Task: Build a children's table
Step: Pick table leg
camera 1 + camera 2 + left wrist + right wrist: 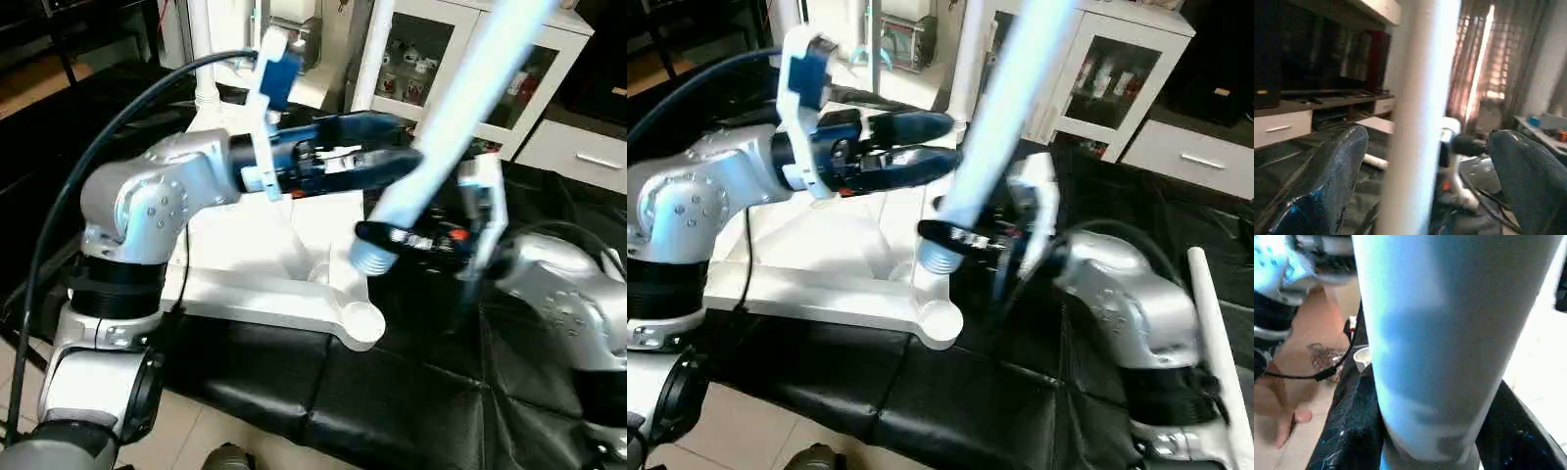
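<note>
Right gripper (392, 240) clamped near threaded end of tapered leg (460, 108), frame centre. Left gripper (1425, 166) spread wide around it. Probably light, stiff, slippery; best held low

Readable text: none is showing on any surface.
Right gripper (377, 235) label: a small white marking is appearing on the black finger, too blurred to read.

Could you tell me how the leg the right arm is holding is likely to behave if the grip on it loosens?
The leg is a long smooth tube held near its threaded end, so it would probably tip over. Its glossy round surface looks slippery, and it may slide through the right gripper. Once down, it would likely roll in a curve, being tapered.
</note>
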Robot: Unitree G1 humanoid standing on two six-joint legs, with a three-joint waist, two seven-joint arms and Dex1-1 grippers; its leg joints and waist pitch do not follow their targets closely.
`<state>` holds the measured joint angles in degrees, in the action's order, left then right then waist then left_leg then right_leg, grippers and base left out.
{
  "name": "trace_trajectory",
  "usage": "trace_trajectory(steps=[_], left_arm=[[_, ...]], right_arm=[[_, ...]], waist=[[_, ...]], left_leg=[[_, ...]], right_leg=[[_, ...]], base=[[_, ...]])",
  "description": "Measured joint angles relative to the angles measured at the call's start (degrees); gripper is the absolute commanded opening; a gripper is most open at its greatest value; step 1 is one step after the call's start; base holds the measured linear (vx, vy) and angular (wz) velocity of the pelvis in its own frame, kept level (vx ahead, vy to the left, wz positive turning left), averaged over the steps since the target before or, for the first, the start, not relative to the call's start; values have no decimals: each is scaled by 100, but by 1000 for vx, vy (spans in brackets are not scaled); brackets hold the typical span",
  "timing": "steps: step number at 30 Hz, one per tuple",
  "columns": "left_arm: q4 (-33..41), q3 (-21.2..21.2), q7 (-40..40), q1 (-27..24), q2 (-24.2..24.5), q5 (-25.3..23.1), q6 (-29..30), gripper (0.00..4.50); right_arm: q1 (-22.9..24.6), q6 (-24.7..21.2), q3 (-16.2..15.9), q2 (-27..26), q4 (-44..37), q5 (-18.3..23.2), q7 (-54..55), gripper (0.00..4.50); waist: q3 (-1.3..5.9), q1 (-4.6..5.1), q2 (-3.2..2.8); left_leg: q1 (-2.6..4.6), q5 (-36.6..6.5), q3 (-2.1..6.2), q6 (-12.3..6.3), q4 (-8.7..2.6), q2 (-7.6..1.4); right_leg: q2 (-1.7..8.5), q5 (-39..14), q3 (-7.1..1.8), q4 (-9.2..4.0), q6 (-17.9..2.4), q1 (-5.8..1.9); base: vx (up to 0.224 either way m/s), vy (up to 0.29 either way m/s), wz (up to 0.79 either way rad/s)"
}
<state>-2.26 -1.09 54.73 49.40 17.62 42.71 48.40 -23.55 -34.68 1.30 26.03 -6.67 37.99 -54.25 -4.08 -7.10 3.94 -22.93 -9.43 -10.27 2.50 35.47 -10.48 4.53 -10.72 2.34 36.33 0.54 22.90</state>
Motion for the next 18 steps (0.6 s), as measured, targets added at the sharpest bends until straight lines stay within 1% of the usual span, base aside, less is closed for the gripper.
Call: trace_trajectory(steps=[2, 3, 6, 7, 8, 10, 11, 13, 14, 15, 16, 17, 18], left_arm=[[-117, -194, -241, 3, -93, 18, -122, 450], [-163, -295, -431, 2, -110, -41, -279, 450], [-193, -668, -1072, -35, -3, -435, -875, 450], [-119, -762, -1323, -148, 32, -622, -1069, 450], [-44, -829, -1612, -357, 110, -852, -1224, 450], [-23, -874, -1948, -695, 223, -1169, -1255, 450], [191, -869, -2229, -1056, 284, -1428, -1244, 450], [609, -840, -2600, -1719, 289, -1755, -1248, 450], [738, -780, -2808, -2041, 251, -1927, -1257, 450], [854, -777, -2970, -2232, 187, -2019, -1253, 450], [885, -739, -3058, -2316, 148, -2073, -1252, 450], [1085, -660, -3273, -2492, 56, -2258, -1338, 450], [1265, -587, -3448, -2705, -67, -2405, -1514, 450]], right_arm=[[98, -18, 38, 32, -112, 24, 9, 193], [153, -11, 38, 81, -170, -14, 53, 193], [391, 66, 61, 178, -217, -258, 336, 193], [470, 124, 80, 140, -218, -354, 526, 193], [592, 171, 156, 56, -221, -468, 770, 193], [700, 173, 219, -20, -220, -632, 1109, 193], [767, 173, 251, -115, -292, -851, 1513, 193], [903, 169, 280, -221, -427, -1189, 2091, 193], [986, 172, 275, -241, -478, -1396, 2371, 193], [1003, 172, 275, -311, -489, -1538, 2593, 193], [1006, 172, 271, -358, -490, -1621, 2723, 193], [1011, 220, 251, -520, -542, -1814, 3054, 193], [1059, 383, 230, -674, -598, -2073, 3368, 193]], waist=[[1, -6, -1], [0, -7, -9], [5, -2, -13], [12, 10, -23], [19, 38, -25], [18, 61, -24], [20, 79, -23], [18, 97, -20], [15, 94, -14], [15, 83, -12], [15, 66, -11], [18, 71, -6], [25, 75, -6]], left_leg=[[0, 0, 0, 0, 0, 0], [0, 0, 0, 0, 0, 0], [1, 0, 1, 0, 0, -1], [4, 0, 2, 0, 0, -2], [5, -1, 2, 0, 0, -2], [2, 0, 2, 0, 0, -3], [2, 0, 2, 0, 0, -3], [-1, -1, 2, 0, -2, -4], [-4, -1, 2, 0, -1, -6], [-5, -1, 3, 0, -2, -7], [-5, 0, 3, 1, -2, -7], [-4, 0, 2, 2, -3, -8], [0, 0, 1, 2, -6, -7]], right_leg=[[0, 0, 0, 0, 0, 0], [0, 0, -1, 0, 0, 0], [0, 0, 1, -3, 0, -2], [-1, 0, 0, -5, 1, -5], [-1, -1, 0, -6, 3, -7], [-2, -1, 1, -5, 4, -3], [-3, -1, -2, -6, 4, -3], [-4, -3, 1, -11, 7, -1], [-5, -4, 2, -11, 9, 2], [-6, -5, 4, -12, 10, 2], [-6, -7, 5, -12, 14, 2], [-6, -18, 3, -13, 33, 1], [-5, -19, -1, -16, 36, -2]], base=[[0, 0, 0], [0, 0, 0], [0, 0, 0], [0, 0, 0], [0, 0, 0], [0, 0, 0], [0, 0, 0], [0, 0, 0], [0, 0, 0], [0, 0, 0], [0, 0, 0], [0, 0, 0], [0, 0, 0]])
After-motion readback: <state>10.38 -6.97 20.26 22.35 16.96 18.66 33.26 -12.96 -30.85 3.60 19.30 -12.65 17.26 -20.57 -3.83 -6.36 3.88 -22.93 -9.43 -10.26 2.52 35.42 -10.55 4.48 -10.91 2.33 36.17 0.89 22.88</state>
